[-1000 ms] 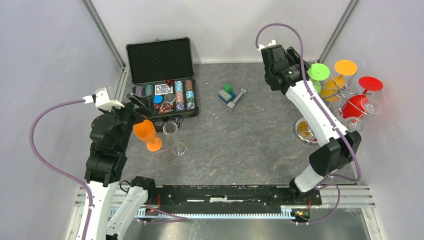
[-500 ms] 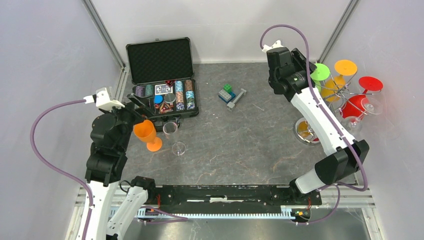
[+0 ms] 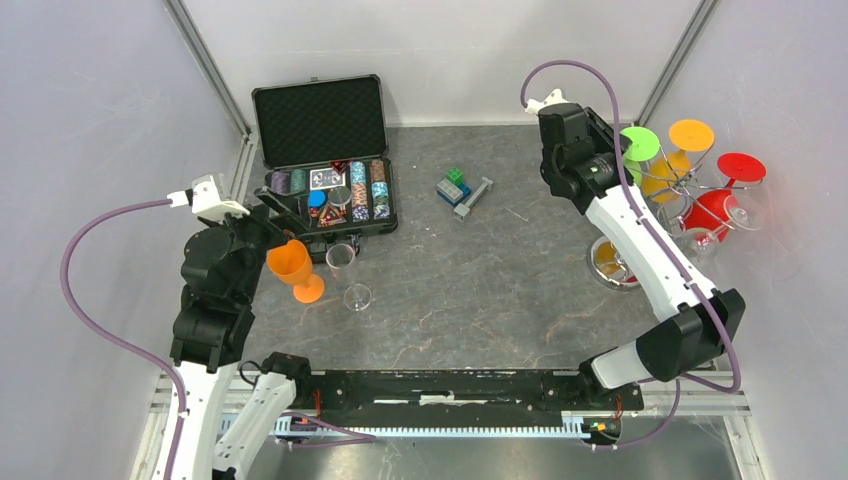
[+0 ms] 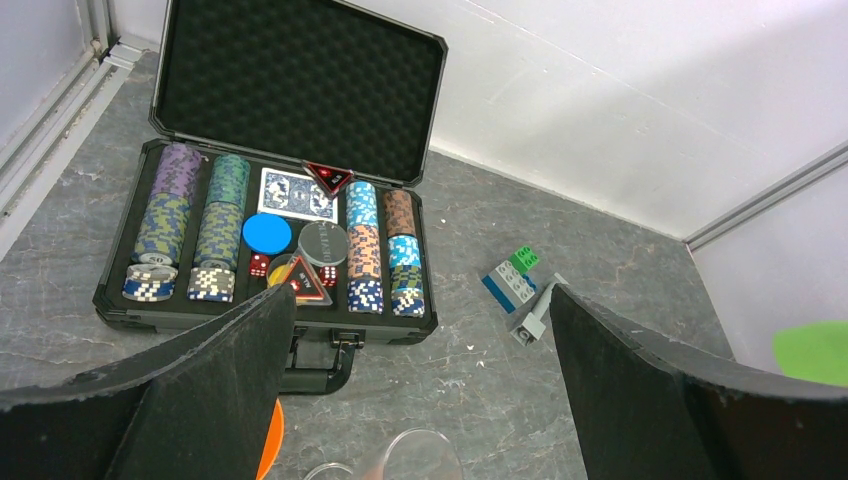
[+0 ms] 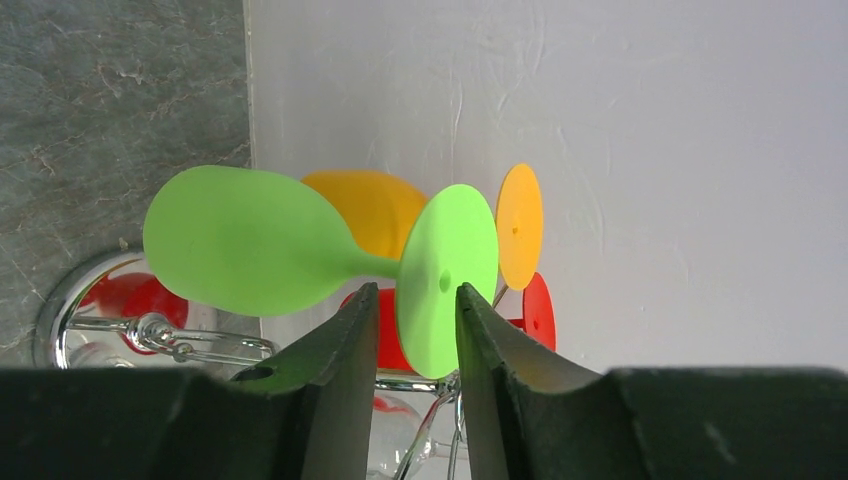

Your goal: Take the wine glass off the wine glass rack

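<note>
The wine glass rack [image 3: 688,188] is a silver wire stand at the right wall, with its round base [image 3: 610,262] on the table. Green [image 3: 637,143], orange [image 3: 690,134], red [image 3: 741,167] and clear [image 3: 745,212] glasses hang upside down on it. My right gripper [image 3: 612,160] is at the green glass. In the right wrist view its jaws [image 5: 415,310] stand a narrow gap apart, and the green glass's foot [image 5: 445,270] shows just beyond the gap. I see no grip on it. My left gripper [image 4: 420,300] is wide open and empty, above an orange glass [image 3: 292,265] and a clear glass [image 3: 345,265] standing on the table.
An open black case of poker chips [image 3: 330,190] lies at the back left. A few toy bricks [image 3: 462,190] lie at the back middle. The rack stands tight against the right wall [image 3: 790,120]. A metal corner post [image 3: 665,70] rises behind it.
My right gripper has moved right and a little to the front, closing in on the green glass on the rack. The left arm and the glasses on the table have not moved.
</note>
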### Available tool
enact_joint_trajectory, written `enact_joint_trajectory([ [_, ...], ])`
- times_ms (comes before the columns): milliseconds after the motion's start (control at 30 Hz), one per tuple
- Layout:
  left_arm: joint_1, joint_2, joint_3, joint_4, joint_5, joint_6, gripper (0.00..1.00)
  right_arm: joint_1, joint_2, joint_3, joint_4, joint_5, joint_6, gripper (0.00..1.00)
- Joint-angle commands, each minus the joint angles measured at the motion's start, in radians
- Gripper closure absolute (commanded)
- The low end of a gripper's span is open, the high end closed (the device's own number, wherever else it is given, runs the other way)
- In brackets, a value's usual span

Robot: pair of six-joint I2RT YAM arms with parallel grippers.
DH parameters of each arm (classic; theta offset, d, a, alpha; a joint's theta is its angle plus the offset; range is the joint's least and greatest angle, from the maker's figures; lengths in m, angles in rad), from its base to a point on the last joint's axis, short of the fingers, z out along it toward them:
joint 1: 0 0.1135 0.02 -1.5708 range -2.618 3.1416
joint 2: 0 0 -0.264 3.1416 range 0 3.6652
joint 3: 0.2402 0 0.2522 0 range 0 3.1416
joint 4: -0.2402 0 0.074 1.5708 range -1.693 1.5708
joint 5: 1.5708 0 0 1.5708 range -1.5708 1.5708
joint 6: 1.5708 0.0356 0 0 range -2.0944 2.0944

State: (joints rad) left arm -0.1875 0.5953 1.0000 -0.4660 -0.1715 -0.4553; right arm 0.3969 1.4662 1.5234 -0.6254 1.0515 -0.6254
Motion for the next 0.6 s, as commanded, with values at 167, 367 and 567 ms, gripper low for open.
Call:
enact_joint_trajectory([
  [167,-0.001,0.002,0.011,0.019,0.026,0.006,0.0,-0.005,-0.049,-0.035,0.093,-0.023,-0.075,0.62],
  [367,-0.001,0.003,0.015,0.011,0.027,0.013,0.0,-0.009,-0.037,-0.037,0.097,-0.025,-0.088,0.68],
  [567,-0.001,0.003,0.019,0.006,0.03,0.017,0.0,-0.009,-0.033,-0.022,0.097,-0.009,-0.094,0.81],
])
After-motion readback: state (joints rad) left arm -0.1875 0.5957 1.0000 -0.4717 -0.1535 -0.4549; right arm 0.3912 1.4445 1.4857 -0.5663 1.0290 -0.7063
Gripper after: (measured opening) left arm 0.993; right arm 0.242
